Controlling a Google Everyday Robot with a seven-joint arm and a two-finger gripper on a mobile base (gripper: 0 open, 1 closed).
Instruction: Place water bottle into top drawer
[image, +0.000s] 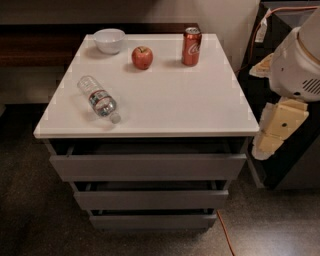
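Observation:
The water bottle (98, 99) lies on its side at the front left of the white cabinet top (170, 95), with its cap pointing toward the front edge. The top drawer (147, 166) sits just under the top and is pulled out a little, with a dark gap above its grey front. My gripper (264, 145) hangs at the right, beside the cabinet's front right corner. It is higher than the cabinet top, far from the bottle, and holds nothing.
A red soda can (191, 46), a red apple (142, 57) and a white bowl (109, 40) stand along the back of the top. Two more grey drawers (150, 199) sit below. An orange cable (226, 239) lies on the floor. Dark furniture (300, 165) stands to the right.

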